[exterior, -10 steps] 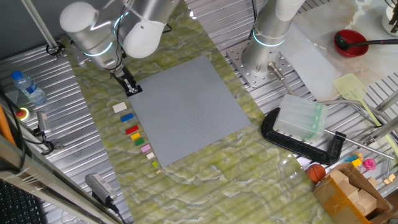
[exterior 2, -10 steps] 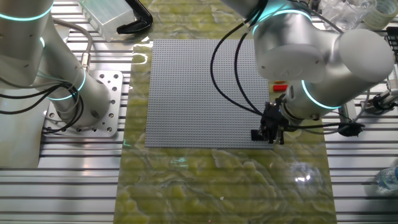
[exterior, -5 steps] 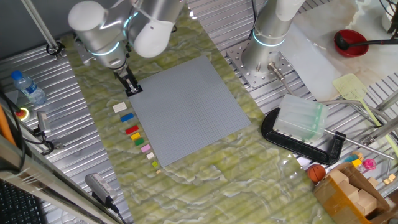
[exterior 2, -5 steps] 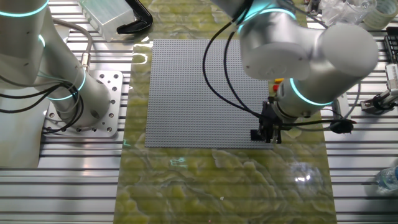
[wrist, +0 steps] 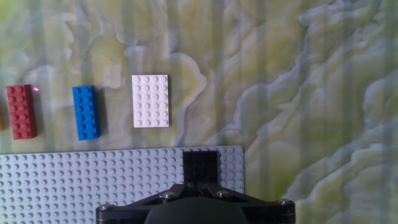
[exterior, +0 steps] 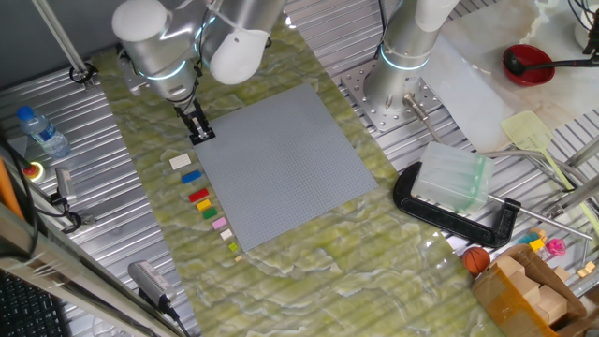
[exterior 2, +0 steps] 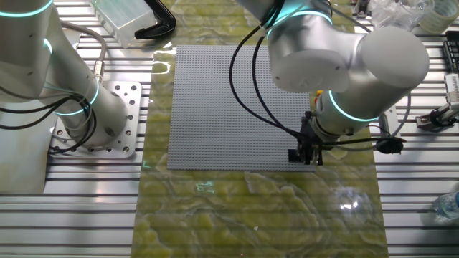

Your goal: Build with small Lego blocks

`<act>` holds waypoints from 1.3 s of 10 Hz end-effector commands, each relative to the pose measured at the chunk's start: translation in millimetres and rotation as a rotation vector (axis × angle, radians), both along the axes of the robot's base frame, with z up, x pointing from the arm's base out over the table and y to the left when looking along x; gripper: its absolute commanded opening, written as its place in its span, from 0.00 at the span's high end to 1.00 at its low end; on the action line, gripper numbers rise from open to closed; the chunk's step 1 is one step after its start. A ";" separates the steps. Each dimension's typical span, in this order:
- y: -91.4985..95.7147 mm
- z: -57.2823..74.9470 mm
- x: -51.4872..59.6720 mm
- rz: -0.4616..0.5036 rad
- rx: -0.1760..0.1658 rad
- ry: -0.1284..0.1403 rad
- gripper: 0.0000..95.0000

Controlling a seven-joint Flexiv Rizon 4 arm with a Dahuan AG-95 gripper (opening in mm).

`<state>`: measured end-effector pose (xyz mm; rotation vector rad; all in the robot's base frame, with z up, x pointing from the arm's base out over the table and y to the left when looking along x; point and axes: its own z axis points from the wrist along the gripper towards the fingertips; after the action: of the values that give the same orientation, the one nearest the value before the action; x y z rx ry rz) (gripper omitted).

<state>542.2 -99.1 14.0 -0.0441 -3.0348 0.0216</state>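
Note:
My gripper (exterior: 197, 131) stands at the left corner of the large grey baseplate (exterior: 281, 159), shut on the black brick (wrist: 200, 165), which rests on the plate's corner studs. In the other fixed view the gripper (exterior 2: 310, 152) has the black brick (exterior 2: 295, 154) sticking out beside it. The hand view shows the white brick (wrist: 150, 101), blue brick (wrist: 85, 112) and red brick (wrist: 21, 112) lying on the mat beyond the plate edge. In one fixed view the row runs white (exterior: 180, 162), blue (exterior: 191, 176), red (exterior: 198, 196), yellow, green, pink (exterior: 220, 224).
A second arm's base (exterior: 402, 56) stands behind the baseplate. A black clamp (exterior: 449, 208) and a clear plastic box (exterior: 454, 178) lie to the right. A water bottle (exterior: 42, 131) lies at the left and a red bowl with a black ladle (exterior: 529, 64) at the back right.
The arm's upper links have shifted slightly sideways. The gripper tip has stayed at the baseplate corner with the black brick.

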 end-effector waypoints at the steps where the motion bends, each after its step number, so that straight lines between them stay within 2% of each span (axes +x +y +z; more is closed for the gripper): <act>1: -0.3 -38.8 -3.7 -0.003 0.002 -0.008 1.00; 3: 0.4 -41.0 -5.5 -0.011 -0.001 -0.012 1.00; 5: 0.3 -42.4 -5.4 -0.016 -0.040 -0.022 1.00; 7: 0.0 -42.1 -4.6 -0.025 -0.050 -0.026 1.00; 13: -3.4 -40.2 3.5 -0.028 -0.035 -0.025 1.00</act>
<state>548.5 -101.0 14.3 -0.0921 -3.0571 0.0694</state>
